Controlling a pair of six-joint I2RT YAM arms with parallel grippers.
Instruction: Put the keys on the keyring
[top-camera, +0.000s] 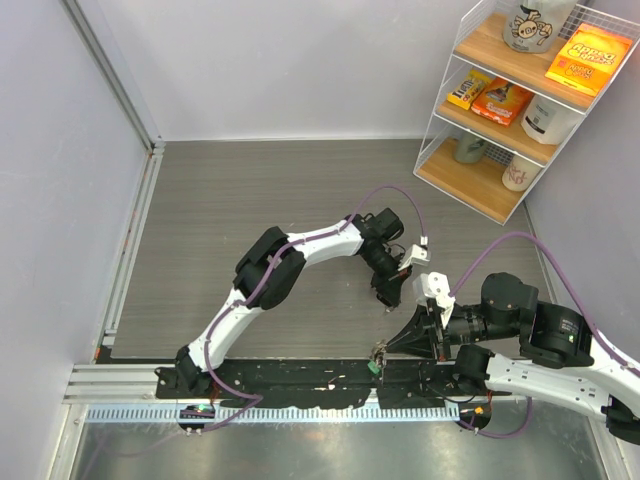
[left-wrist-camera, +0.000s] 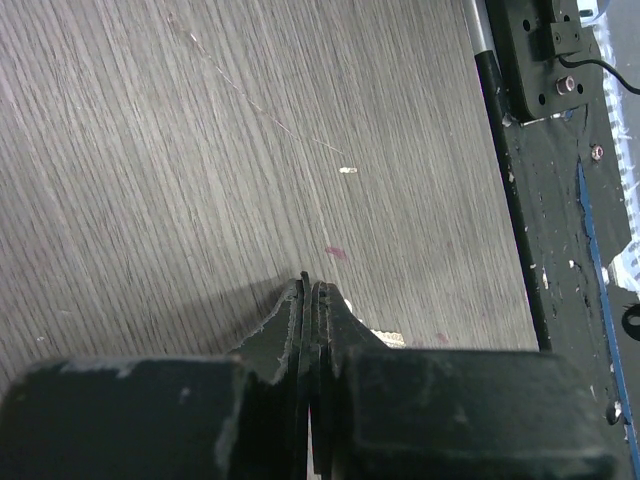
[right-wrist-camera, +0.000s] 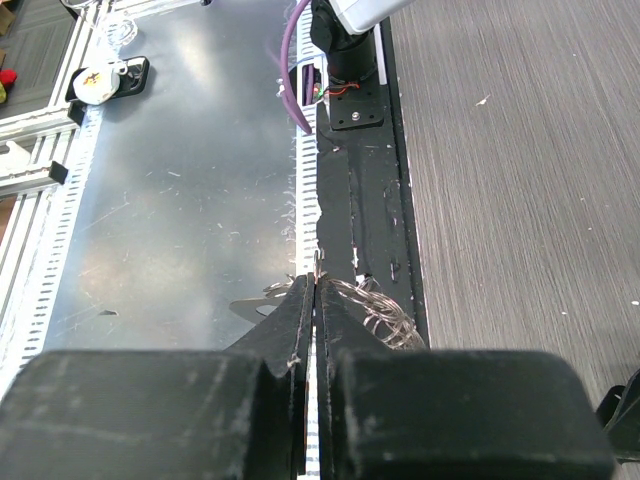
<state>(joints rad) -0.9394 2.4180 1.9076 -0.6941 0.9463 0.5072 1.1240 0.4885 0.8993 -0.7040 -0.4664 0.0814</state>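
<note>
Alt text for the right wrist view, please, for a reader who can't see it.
The right tool, jaws shut, seems to pinch the keyring, its thin silvery loops showing just right of the tips. Below lie a black base plate, a metal sheet to the left and the grey wood-grain table to the right.

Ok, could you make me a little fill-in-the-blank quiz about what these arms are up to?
1. The left gripper is over the grey wooden table with its fingers ____.
2. The right gripper is clamped on the keyring, which carries a small bright ____ piece.
3. Seen from above, the wire shelf stands at the table's far ____ corner.

Missing words: shut; green; right.
</note>
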